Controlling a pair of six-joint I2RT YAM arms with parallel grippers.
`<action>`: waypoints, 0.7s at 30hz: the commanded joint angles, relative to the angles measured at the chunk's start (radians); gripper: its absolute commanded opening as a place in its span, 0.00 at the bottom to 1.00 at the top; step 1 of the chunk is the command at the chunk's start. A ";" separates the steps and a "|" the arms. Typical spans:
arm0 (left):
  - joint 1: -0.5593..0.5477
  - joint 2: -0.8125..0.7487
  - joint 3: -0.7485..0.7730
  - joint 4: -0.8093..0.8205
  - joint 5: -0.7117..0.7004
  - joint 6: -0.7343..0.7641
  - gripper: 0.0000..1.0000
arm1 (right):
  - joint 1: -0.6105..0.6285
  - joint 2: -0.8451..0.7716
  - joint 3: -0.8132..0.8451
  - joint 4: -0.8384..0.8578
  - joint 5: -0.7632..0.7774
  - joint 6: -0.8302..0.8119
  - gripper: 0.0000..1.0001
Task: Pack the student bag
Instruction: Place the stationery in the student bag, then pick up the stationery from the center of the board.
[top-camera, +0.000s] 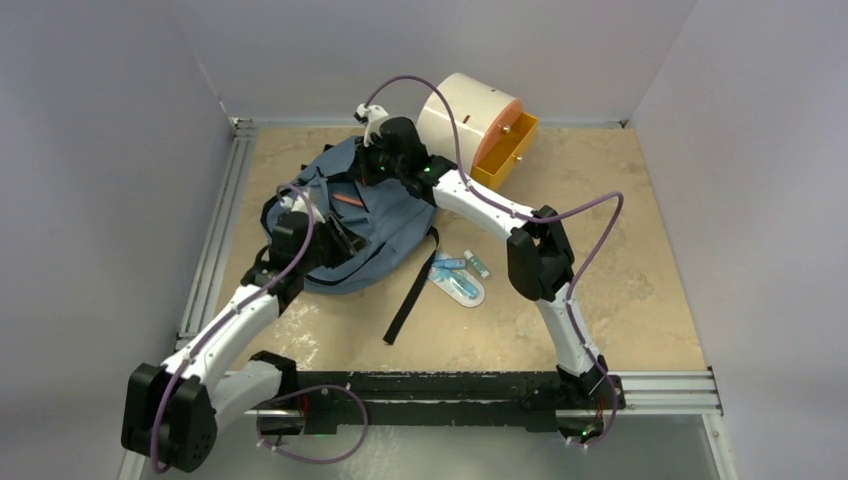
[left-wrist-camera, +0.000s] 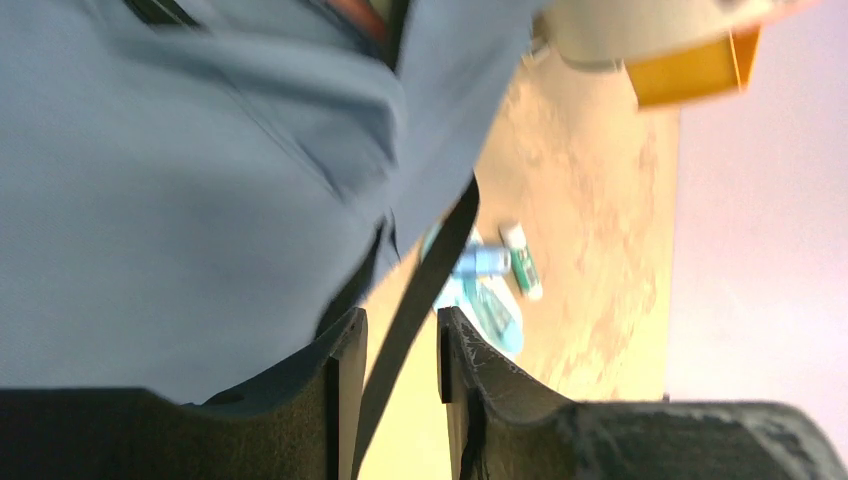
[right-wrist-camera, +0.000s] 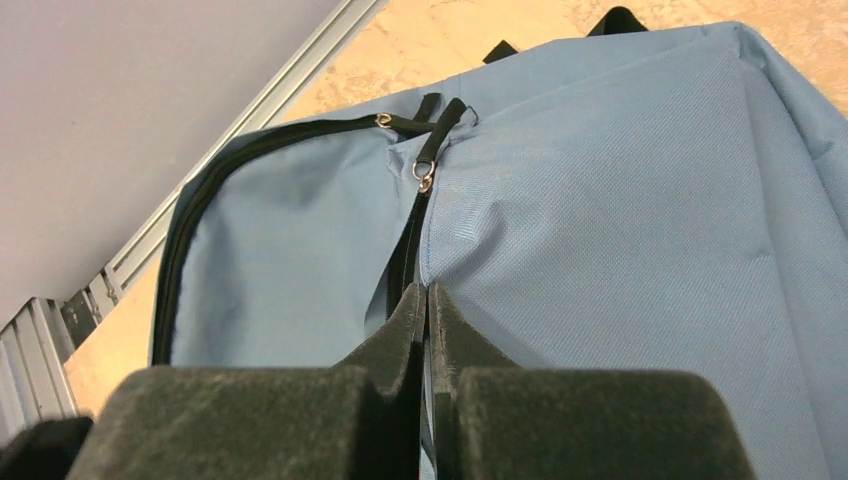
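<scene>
Slate-blue student bag (top-camera: 385, 225) lies flat (seemingly unzipped).

High overview, close wrist views, student bag (top-camera: 385, 215) shared

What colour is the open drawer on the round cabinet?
Orange-yellow. The drawer of the cream cabinet shows best in the top external view.

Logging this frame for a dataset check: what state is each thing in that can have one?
student bag: lying flat, a slit on top seems parted, orange thing showing.
orange drawer: pulled out of its cream cabinet.
right end effector: shut on the bag's fabric by a zipper.
left end effector: open, above the bag's edge.
blue tubes: lying loose on the table, outside the bag.
</scene>
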 joint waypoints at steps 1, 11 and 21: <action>-0.101 -0.115 -0.085 0.061 0.020 0.049 0.31 | -0.003 -0.016 0.089 0.009 -0.023 -0.010 0.00; -0.366 0.020 -0.076 0.198 -0.040 0.159 0.32 | -0.017 -0.016 0.090 0.002 -0.051 -0.001 0.00; -0.500 0.358 0.133 0.273 -0.079 0.447 0.36 | -0.020 -0.020 0.076 -0.018 -0.054 -0.014 0.00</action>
